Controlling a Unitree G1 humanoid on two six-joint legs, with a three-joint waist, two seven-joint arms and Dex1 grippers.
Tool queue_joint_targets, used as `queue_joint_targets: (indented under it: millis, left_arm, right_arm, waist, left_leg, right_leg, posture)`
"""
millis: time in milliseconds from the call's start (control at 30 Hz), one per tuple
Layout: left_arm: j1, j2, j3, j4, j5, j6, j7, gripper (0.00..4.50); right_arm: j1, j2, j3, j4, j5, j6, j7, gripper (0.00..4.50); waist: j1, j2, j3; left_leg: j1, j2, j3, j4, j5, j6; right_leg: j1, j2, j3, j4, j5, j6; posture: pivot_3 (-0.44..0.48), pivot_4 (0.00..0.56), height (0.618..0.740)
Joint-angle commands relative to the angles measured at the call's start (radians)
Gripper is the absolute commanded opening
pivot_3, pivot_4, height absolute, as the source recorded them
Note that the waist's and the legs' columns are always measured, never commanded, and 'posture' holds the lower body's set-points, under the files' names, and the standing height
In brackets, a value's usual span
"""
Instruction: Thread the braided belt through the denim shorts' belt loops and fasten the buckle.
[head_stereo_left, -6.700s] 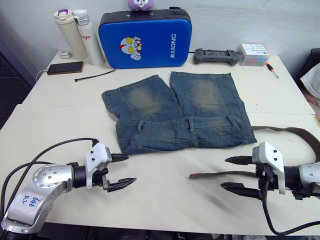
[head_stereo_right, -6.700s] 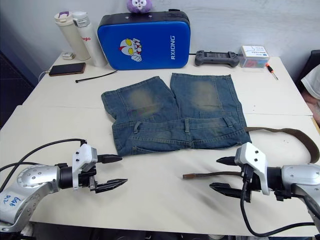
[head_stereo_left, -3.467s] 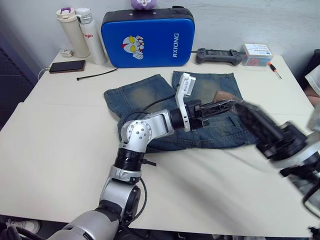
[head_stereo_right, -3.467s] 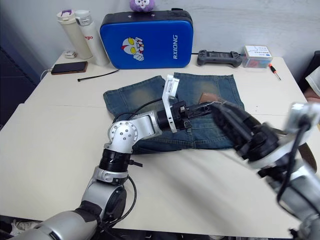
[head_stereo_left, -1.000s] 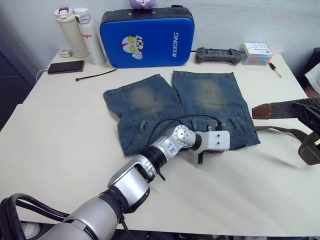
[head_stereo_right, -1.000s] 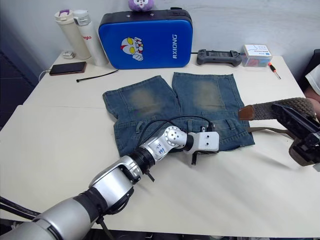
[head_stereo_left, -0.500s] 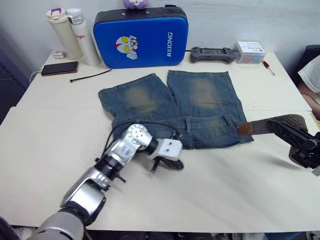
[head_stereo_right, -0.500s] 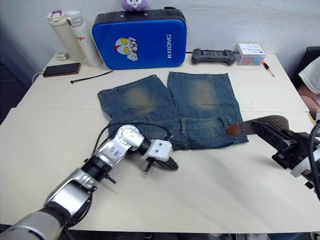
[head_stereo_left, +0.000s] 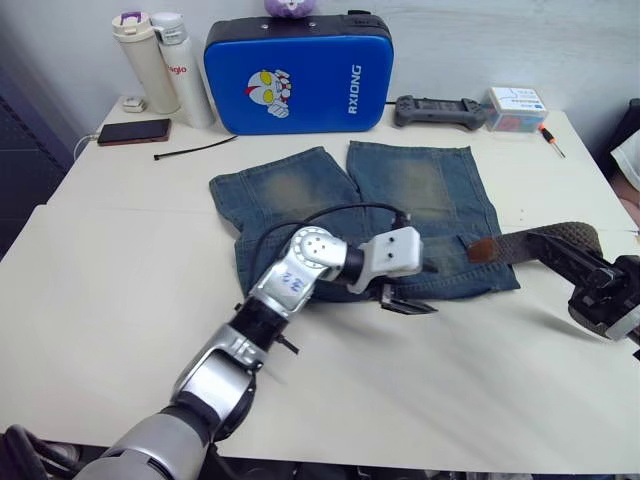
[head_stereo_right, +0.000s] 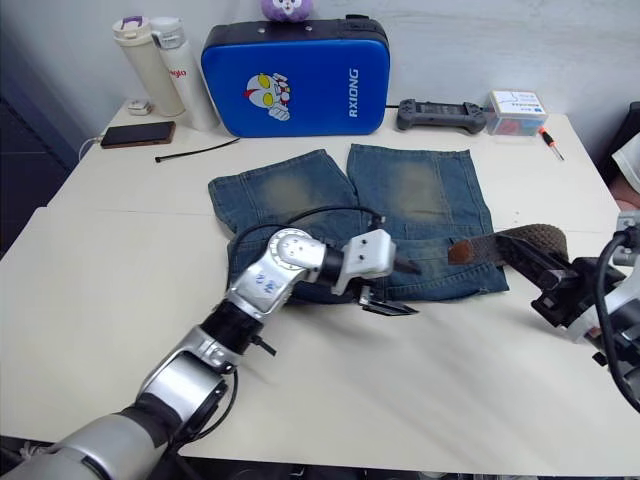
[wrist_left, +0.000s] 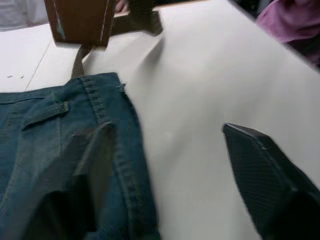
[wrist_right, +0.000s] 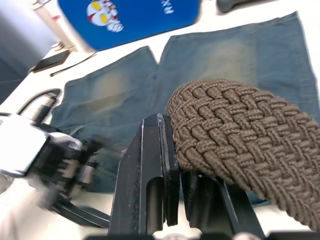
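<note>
The denim shorts (head_stereo_left: 350, 195) lie flat mid-table, waistband toward me. My left gripper (head_stereo_left: 429, 289) hovers open at the waistband's right part, one finger over the denim and the other over bare table (wrist_left: 200, 100). A belt loop (wrist_left: 44, 115) shows just beside it. My right gripper (wrist_right: 172, 145) is shut on the braided belt (head_stereo_left: 548, 240), holding it in the air off the shorts' right edge. The belt's brown leather tip (head_stereo_left: 483, 249) points at the waistband corner, close to the left gripper. The buckle is out of view.
At the table's back stand a blue padded case (head_stereo_left: 293, 72), two bottles (head_stereo_left: 165, 60), a phone (head_stereo_left: 132, 131), a black cable tie (head_stereo_left: 192, 150), a game controller (head_stereo_left: 438, 110), a small box (head_stereo_left: 515, 108) and a screwdriver (head_stereo_left: 548, 140).
My left gripper has opened and swung right along the waistband toward the belt's tip. The right gripper still holds the belt by the shorts' right edge. The camera has shifted a little.
</note>
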Motion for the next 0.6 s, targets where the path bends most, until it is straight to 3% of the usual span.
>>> queue_joint_targets:
  millis: [33, 200, 233, 300, 567, 600]
  left_arm:
    - [-0.068, -0.080, -0.024, 0.183, 0.072, -0.123, 0.103, 4.48]
    - [-0.126, -0.179, -0.057, 0.440, 0.169, -0.231, 0.228, 4.48]
    - [-0.132, -0.189, -0.066, 0.481, 0.189, -0.244, 0.244, 4.22]
    - [-0.146, -0.195, -0.088, 0.545, 0.235, -0.272, 0.270, 3.66]
    - [-0.137, -0.157, -0.065, 0.593, 0.243, -0.333, 0.260, 0.20]
    - [-0.134, -0.150, -0.062, 0.592, 0.246, -0.337, 0.259, 0.06]
  right_arm:
    - [0.002, 0.005, -0.087, -0.008, -0.013, -0.026, -0.030, 0.00]
    - [0.048, 0.003, -0.192, -0.015, -0.002, -0.010, -0.044, 0.00]
    - [0.056, 0.005, -0.206, -0.022, 0.004, -0.012, -0.049, 0.00]
    - [0.068, 0.007, -0.221, -0.029, 0.010, -0.015, -0.053, 0.00]
    - [0.081, 0.013, -0.210, -0.040, 0.010, -0.025, -0.053, 0.00]
    - [0.078, 0.011, -0.206, -0.037, 0.009, -0.025, -0.052, 0.00]
  waist:
    - [0.000, 0.000, 0.000]
    - [0.002, -0.002, 0.001]
    - [0.002, -0.002, 0.001]
    - [0.002, -0.003, 0.001]
    - [-0.005, -0.004, 0.001]
    - [-0.005, -0.004, 0.001]
  left_leg:
    - [0.000, 0.000, 0.001, 0.000, 0.000, 0.000]
    - [0.000, 0.000, 0.002, -0.001, -0.001, 0.002]
    - [0.000, 0.000, 0.002, -0.001, -0.001, 0.002]
    - [0.000, 0.000, 0.002, -0.001, -0.001, 0.002]
    - [0.002, 0.000, 0.006, -0.001, -0.005, 0.009]
    - [0.002, 0.000, 0.006, -0.001, -0.005, 0.009]
  right_leg:
    - [0.000, 0.000, 0.000, 0.000, 0.000, 0.000]
    - [0.000, 0.000, 0.001, -0.001, 0.000, 0.001]
    - [0.000, 0.000, 0.001, -0.001, 0.000, 0.001]
    - [-0.001, 0.000, 0.002, 0.000, 0.000, 0.001]
    - [0.000, 0.000, 0.007, 0.000, 0.002, 0.003]
    - [-0.001, 0.000, 0.007, 0.000, 0.002, 0.003]
  posture:
    - [0.000, 0.150, 0.740]
    - [0.000, 0.150, 0.740]
    - [0.000, 0.150, 0.740]
    - [0.000, 0.150, 0.740]
    - [0.000, 0.150, 0.740]
    - [0.000, 0.150, 0.740]
